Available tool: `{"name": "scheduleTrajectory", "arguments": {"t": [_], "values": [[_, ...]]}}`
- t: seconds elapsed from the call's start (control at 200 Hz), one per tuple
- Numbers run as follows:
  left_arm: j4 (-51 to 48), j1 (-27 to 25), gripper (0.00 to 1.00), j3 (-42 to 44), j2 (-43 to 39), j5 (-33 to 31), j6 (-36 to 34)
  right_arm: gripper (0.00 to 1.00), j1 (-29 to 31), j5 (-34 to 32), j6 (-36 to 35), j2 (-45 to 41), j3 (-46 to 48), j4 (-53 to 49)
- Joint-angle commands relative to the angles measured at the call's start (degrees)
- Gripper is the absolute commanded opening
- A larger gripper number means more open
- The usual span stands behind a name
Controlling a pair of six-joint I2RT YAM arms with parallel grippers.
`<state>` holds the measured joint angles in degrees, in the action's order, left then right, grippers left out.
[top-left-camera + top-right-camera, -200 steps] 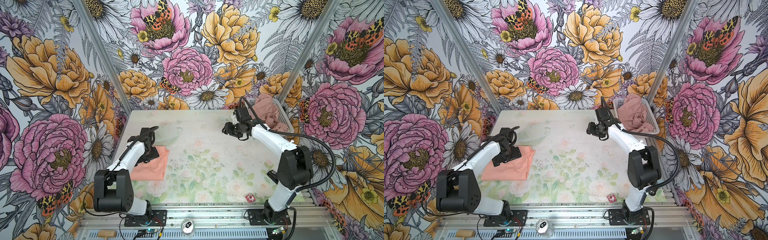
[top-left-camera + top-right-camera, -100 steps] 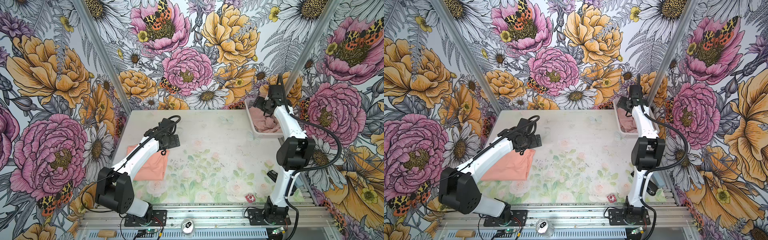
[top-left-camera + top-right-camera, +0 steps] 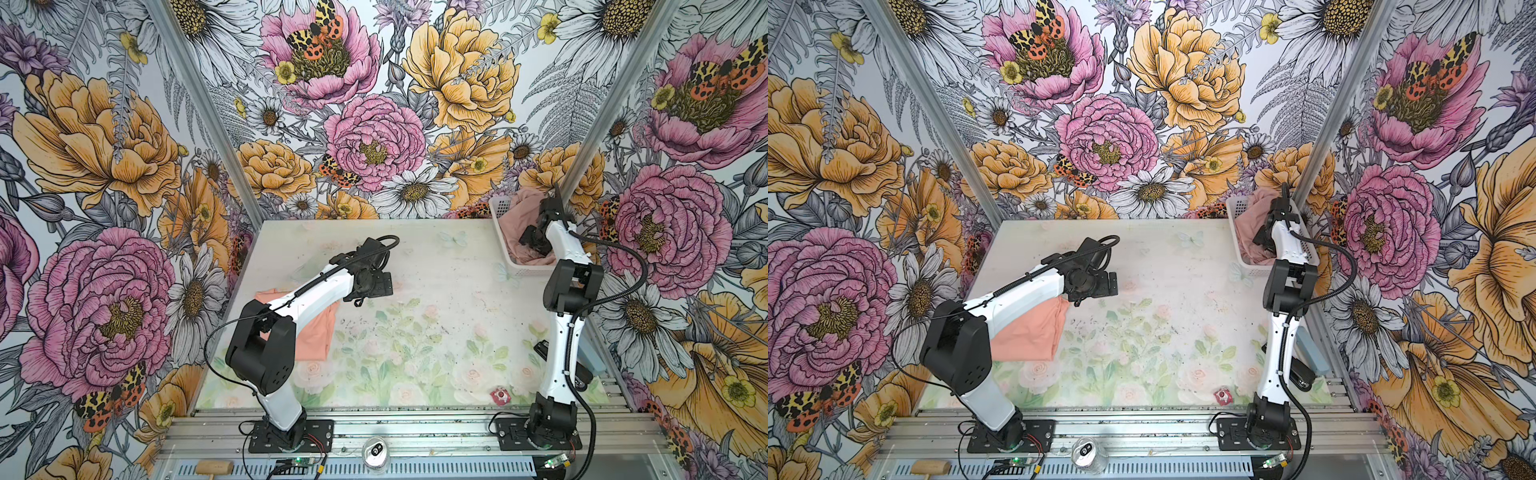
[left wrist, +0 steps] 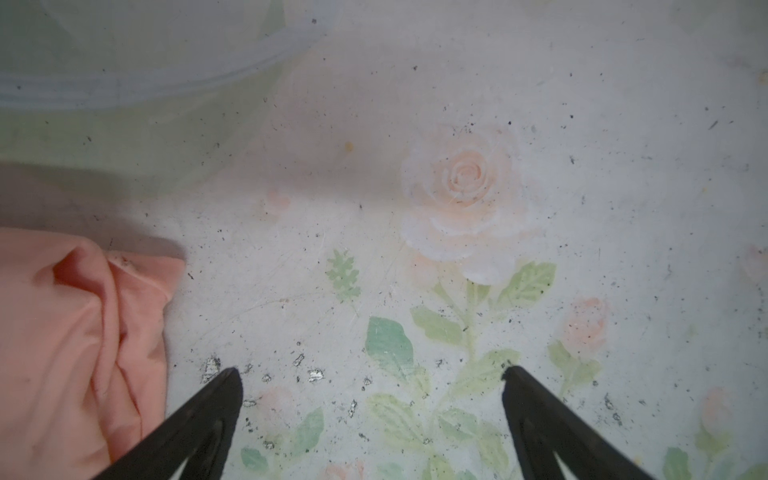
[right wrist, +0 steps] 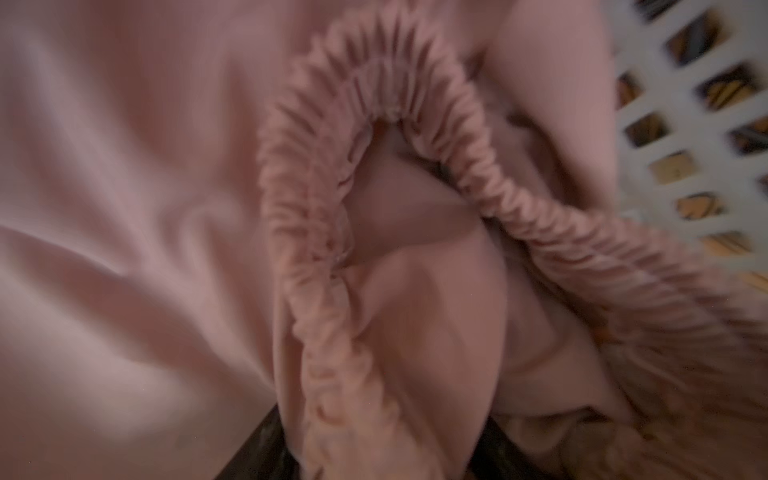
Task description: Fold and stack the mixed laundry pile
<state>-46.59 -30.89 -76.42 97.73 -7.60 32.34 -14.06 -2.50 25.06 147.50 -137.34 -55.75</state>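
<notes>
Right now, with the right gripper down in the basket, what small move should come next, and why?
Probably close the right gripper fully on the gathered edge of the pink garment: a fold already lies between its fingers, the garment sits in the white basket, and I cannot tell that the grip is firm.

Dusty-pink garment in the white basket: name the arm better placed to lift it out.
Right. The right gripper is down inside the white perforated plastic basket with the dusty-pink gathered garment between its jaws. The left gripper hangs open over the table beside the peach-orange shirt, far off.
</notes>
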Motion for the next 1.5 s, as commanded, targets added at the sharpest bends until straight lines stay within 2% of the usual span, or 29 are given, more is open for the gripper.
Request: {"name": "scheduleTrajectory", "arguments": {"t": [0.0,0.095,0.495,0.615,0.801,0.936,1.076,1.291,1.311,1.336,1.396,1.431,1.491], "values": [[1.2,0.2,0.99,-1.0,-0.3,0.8,0.6,0.27,0.3,4.1,1.0,-0.2,-1.6,-1.8],[1.2,0.2,0.99,-0.2,-1.4,0.3,1.2,0.00,0.2,4.2,1.5,-2.7,-2.3,-1.6],[4.9,0.5,0.99,3.4,-6.8,-0.6,2.7,0.00,1.6,5.4,1.8,-25.7,-4.0,-0.5],[6.5,0.6,0.99,4.8,-9.1,-0.8,2.8,0.00,3.9,7.2,1.3,-33.0,-2.8,-0.4],[8.2,1.9,0.99,7.3,-13.8,-1.0,3.5,0.00,10.7,10.4,-0.2,-42.7,0.8,-0.4],[8.5,3.4,0.99,9.2,-17.4,-1.2,3.8,0.00,17.4,11.7,-1.4,-48.9,6.9,-0.2],[8.5,5.3,0.99,11.2,-20.8,-1.2,4.0,0.00,24.1,13.4,-1.1,-54.2,17.1,1.0],[8.5,7.9,0.99,13.7,-25.0,-1.6,4.1,0.00,31.2,22.5,0.4,-59.1,35.8,5.2],[8.5,8.1,0.99,14.0,-25.1,-1.5,4.2,0.06,31.4,23.5,0.2,-59.1,37.2,5.0],[8.6,8.2,0.99,14.0,-25.3,-1.5,4.2,0.18,31.3,23.6,0.3,-59.2,39.0,4.5],[8.5,8.3,0.99,14.0,-25.2,-1.2,4.0,0.39,30.7,19.4,0.9,-60.3,43.2,3.4],[8.4,8.4,0.99,13.8,-24.8,-0.7,3.8,0.47,30.0,16.9,1.6,-61.5,45.6,3.4],[8.5,7.9,0.99,13.5,-24.1,-0.3,3.8,0.54,29.3,13.9,2.6,-62.8,49.0,3.5]]}}
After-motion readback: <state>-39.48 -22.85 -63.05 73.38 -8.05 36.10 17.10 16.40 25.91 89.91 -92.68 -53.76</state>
